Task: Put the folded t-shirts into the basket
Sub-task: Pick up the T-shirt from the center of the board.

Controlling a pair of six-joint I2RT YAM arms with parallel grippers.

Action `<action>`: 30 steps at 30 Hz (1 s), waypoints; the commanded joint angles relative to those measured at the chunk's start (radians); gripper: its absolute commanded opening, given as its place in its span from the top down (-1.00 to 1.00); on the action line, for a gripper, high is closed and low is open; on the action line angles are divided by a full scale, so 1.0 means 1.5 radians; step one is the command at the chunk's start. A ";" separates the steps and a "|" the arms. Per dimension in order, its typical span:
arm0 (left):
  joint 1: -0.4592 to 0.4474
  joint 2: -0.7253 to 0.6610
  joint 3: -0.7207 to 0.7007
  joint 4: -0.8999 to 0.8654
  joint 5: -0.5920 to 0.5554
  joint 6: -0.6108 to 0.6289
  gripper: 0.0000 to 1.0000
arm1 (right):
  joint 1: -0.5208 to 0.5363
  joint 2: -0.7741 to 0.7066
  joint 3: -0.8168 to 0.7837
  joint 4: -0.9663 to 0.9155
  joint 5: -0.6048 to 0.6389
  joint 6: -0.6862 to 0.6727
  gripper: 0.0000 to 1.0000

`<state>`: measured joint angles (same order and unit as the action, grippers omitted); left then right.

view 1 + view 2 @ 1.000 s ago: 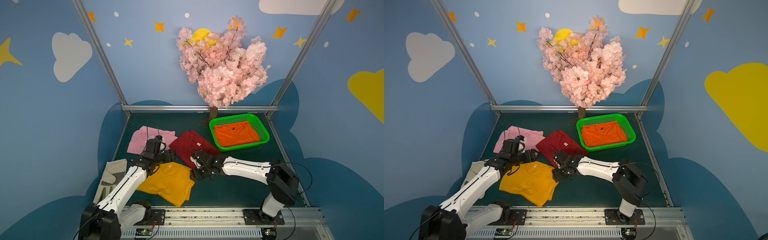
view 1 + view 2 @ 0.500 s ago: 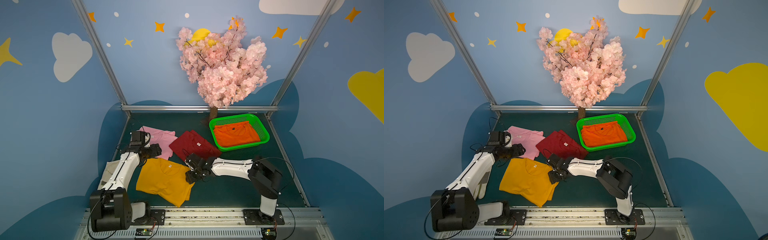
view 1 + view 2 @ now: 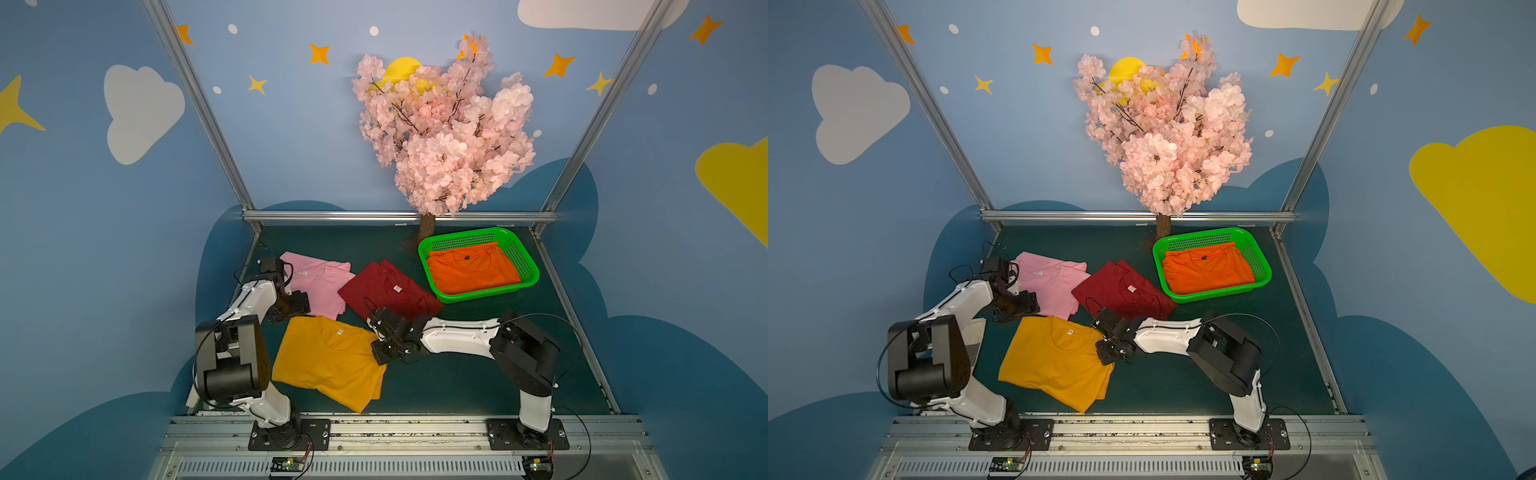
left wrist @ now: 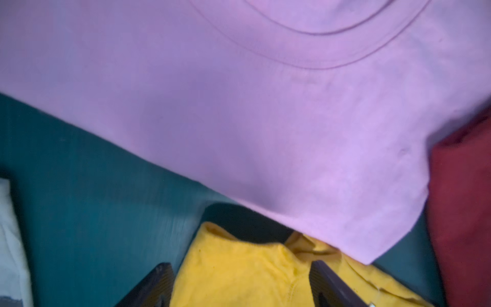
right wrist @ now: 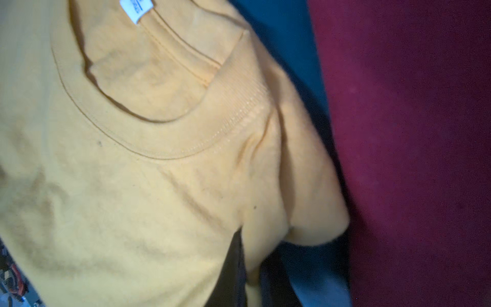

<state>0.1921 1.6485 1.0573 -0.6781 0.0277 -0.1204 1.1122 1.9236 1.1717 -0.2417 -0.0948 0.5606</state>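
Pinching mustard shirt (image 3: 328,361) corner, right gripper (image 5: 252,268) clamped — left gripper (image 4: 240,265) wide over another — probably two-handed basket (image 3: 478,297) carry.

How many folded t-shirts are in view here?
4. The orange t-shirt lies in the green basket; on the table, the dark red t-shirt beside it, the pink t-shirt farther left, the mustard yellow t-shirt nearest the front. More could hide underneath.

The yellow shirt (image 5: 132,199) is matt knit cloth, collar ribbed; the basket (image 3: 478,295) glossy perforated plastic; the counter (image 3: 457,386) matt, faintly textured.
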 commanded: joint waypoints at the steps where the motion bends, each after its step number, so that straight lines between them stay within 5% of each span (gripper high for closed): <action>1: 0.004 0.034 0.024 -0.034 -0.002 0.042 -0.70 | 0.002 0.037 -0.024 0.029 -0.028 -0.011 0.85; 22: 0.001 0.027 -0.036 -0.041 0.076 0.096 -0.64 | -0.016 0.050 -0.023 0.038 -0.044 -0.010 0.88; 30: -0.009 0.094 -0.017 -0.056 0.055 0.101 -0.50 | -0.016 0.059 -0.011 0.038 -0.049 -0.013 0.89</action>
<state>0.1864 1.7344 1.0367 -0.7292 0.0978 0.0189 1.0817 1.9266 1.1595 -0.2153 -0.1677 0.5491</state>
